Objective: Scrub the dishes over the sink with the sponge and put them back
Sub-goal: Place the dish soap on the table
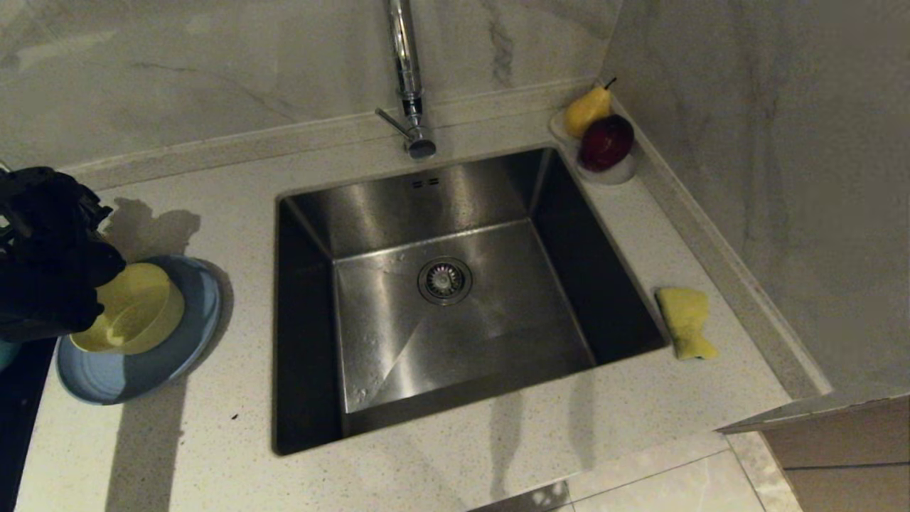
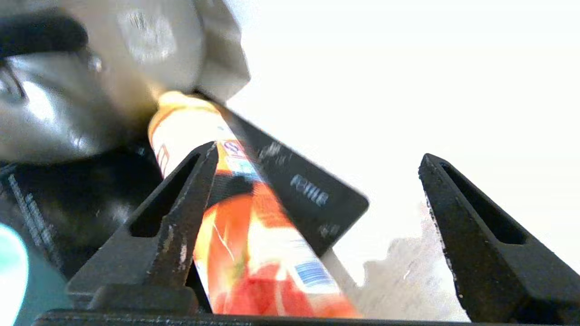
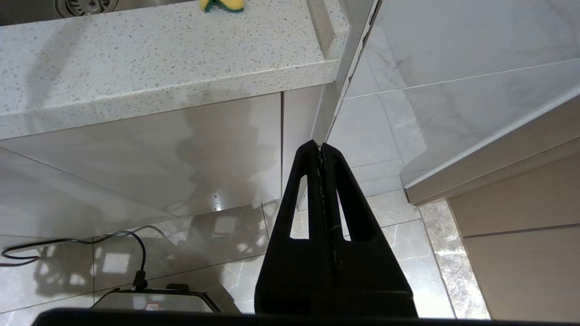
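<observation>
The left gripper (image 2: 317, 181) stands with its jaws wide apart and nothing between them; in the head view its black bulk (image 1: 50, 256) hangs over the near-left rim of the yellow bowl (image 1: 135, 309), whether touching it I cannot tell. That bowl, pale and glossy, sits inside the blue plate (image 1: 142, 370), a wide shallow round dish lying flat on the counter (image 1: 213, 455) just below and beside the gripper. A sliver of teal bowl (image 1: 6, 352) shows at the gripper's outer side, mostly hidden. In the left wrist view an orange-and-white bottle (image 2: 253, 235) lies beyond one finger (image 2: 181, 217), blurred.

Farther to the gripper's right is the sink (image 1: 455, 299), a square steel basin with a round drain (image 1: 444, 280) and a chrome tap (image 1: 407, 71) behind it. Well beyond, on the sink's far rim from the gripper, lies the sponge (image 1: 686, 321), yellow and crumpled, with its green side underneath (image 3: 221, 4). A pear (image 1: 587, 110) and a dark red fruit (image 1: 606, 142) sit in a white dish (image 1: 618, 171) in the corner.

The right gripper (image 3: 321, 147) hangs out past the counter edge, fingers pressed together, empty.
</observation>
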